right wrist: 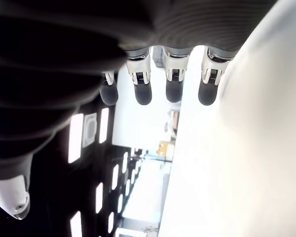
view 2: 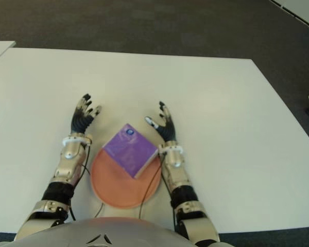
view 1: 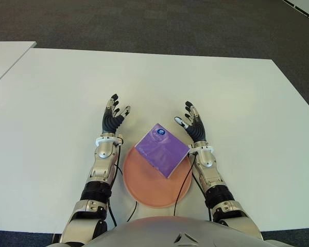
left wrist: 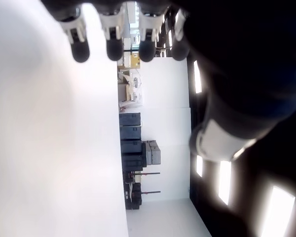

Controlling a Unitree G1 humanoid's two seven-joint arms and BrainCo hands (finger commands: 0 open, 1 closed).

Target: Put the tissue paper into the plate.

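While both hands stand with their fingers spread and hold nothing, the purple tissue pack [view 1: 161, 150] lies between them on the far part of the orange plate [view 1: 144, 185], turned like a diamond. Its far corner, the one with a small dark round mark, juts past the plate's far rim over the white table [view 1: 221, 92]; the rest of the pack lies on the plate, and the near half of the plate is bare.

The left hand [view 1: 113, 116] shows just left of the pack's far corner, beyond the plate's left rim, with its fingers [view 1: 115, 105] reaching away from the robot and apart from the pack. The right hand [view 1: 192, 124] shows just right of the pack, its thumb tip nearest the pack's right edge with a gap of table between them. Neither hand touches the pack or the plate.

In the left wrist view four straight fingertips [left wrist: 114, 48] line up with only the room behind them. The right wrist view shows the same: four extended fingertips [right wrist: 143, 93], nothing between them and the thumb tip [right wrist: 12, 200].

Thin black cables run from both forearms down along the plate's sides.
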